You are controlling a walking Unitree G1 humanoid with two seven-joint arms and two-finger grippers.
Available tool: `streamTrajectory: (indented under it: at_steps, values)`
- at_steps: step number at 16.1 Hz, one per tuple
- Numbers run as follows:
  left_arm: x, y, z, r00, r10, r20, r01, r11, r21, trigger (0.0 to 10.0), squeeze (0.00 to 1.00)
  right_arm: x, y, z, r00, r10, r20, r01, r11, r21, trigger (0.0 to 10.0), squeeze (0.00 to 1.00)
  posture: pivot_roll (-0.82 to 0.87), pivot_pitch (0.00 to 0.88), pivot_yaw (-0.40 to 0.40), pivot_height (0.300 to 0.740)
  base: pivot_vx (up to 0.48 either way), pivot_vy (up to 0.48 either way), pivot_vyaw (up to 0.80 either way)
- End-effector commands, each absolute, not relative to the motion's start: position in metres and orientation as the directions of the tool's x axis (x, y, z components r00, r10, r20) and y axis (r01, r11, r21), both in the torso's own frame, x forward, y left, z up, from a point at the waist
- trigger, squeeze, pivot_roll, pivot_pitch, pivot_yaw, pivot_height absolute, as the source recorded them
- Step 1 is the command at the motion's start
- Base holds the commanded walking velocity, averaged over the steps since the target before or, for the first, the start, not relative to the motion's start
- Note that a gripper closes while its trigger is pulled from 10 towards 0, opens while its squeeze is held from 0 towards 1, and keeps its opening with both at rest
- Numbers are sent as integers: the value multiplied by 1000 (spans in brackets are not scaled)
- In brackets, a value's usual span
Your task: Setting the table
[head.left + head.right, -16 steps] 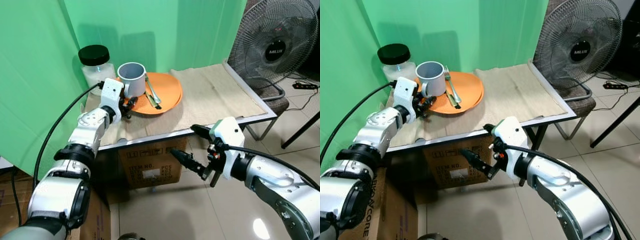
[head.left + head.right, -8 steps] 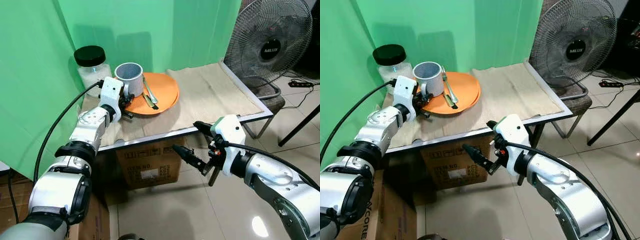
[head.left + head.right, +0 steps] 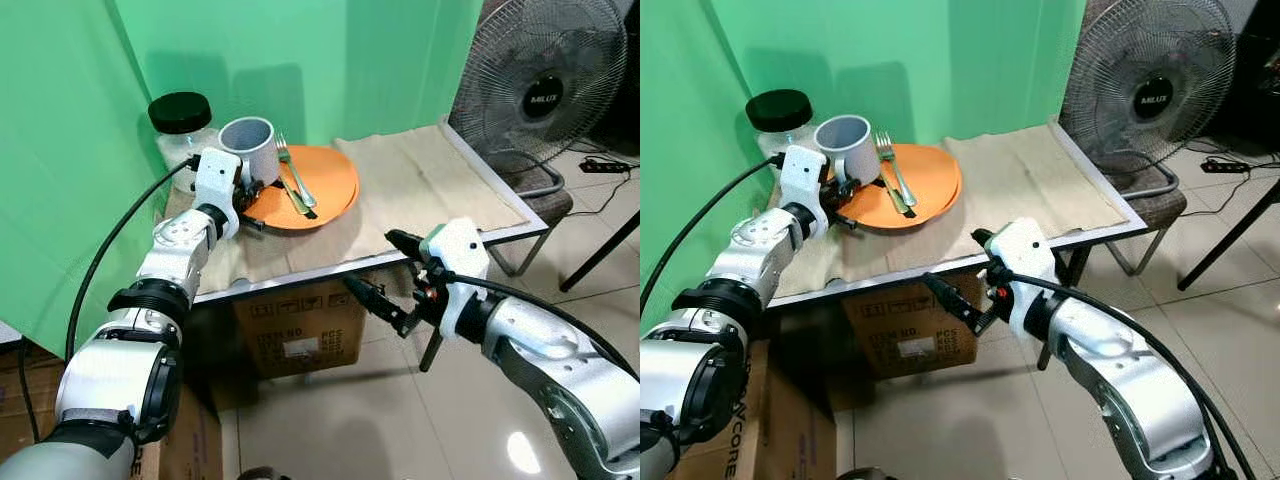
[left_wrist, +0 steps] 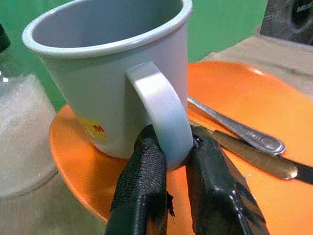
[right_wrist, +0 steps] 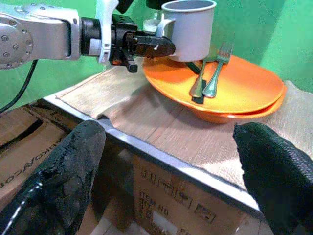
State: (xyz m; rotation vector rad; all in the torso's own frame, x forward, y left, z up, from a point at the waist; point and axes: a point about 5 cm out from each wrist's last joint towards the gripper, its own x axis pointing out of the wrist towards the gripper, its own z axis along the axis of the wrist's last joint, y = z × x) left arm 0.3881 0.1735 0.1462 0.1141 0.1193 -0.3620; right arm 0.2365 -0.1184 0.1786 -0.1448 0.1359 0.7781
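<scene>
- table (image 3: 500, 205) with a beige cloth (image 3: 430, 185) over it, beyond the right gripper's spread fingers; a fan (image 3: 540, 90) stands past its far corner
- orange plate (image 3: 320, 185) on the cloth, just beyond the left gripper's tips; a fork (image 3: 290, 170) and a second utensil lie in it
- jar (image 3: 185, 130) with a black lid, beside the mug
- grey mug (image 4: 112, 73), tilted, its base over the plate's rim
- left gripper (image 4: 168, 152); jaws pinched tight on the mug's handle
- right gripper (image 3: 395, 275); jaws wide apart, holding nothing, before the table's near edge
</scene>
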Motion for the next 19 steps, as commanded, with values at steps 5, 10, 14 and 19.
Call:
streamTrajectory:
  at_steps: [5,10,14,19]
  values:
    - [382,159,177,863,-503,43,491,857,157,0,0,247,-126,185,826,548,-133,-563,815,-138,10000,0,-23,0,117,740,0,0,0]
    - [333,118,228,798,-515,313,445,853,272,10000,0,246,-149,188,969,246,-38,-248,967,-64,10000,0,2,0,71,740,0,0,-315]
    - [314,111,216,845,-390,365,370,920,127,10000,0,251,-160,192,985,170,-13,-170,983,-64,10000,0,35,0,9,740,0,0,-788]
    - [297,126,185,937,-280,210,258,958,129,10000,0,261,-158,186,993,114,31,-116,992,44,10000,0,75,0,-32,740,0,0,-800]
